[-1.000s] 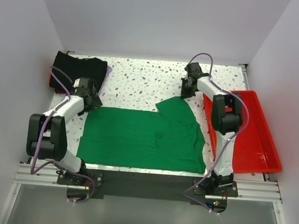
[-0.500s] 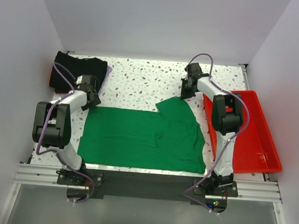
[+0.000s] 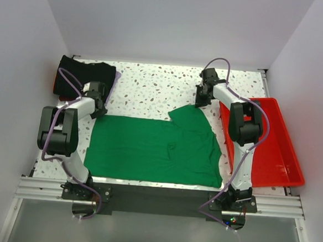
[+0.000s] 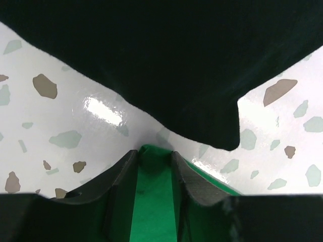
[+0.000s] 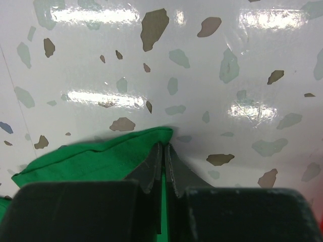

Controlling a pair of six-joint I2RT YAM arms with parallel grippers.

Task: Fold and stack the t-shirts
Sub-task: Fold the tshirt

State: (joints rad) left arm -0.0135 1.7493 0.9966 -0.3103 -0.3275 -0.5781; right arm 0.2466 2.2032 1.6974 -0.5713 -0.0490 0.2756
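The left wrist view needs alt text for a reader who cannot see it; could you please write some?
Two dark fingers of the left gripper straddle a corner of the green t-shirt on the speckled white table, jaws apart. A black t-shirt fills the top of the picture.

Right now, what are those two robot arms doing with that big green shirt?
They look ready to fold a bright green cloth t-shirt spread out on the speckled white table. The right arm has its jaws pinched shut on the shirt's far right corner. The left arm has its jaws apart around the far left corner, not yet pinching. A pile of black cloth shirts sits at the far left.
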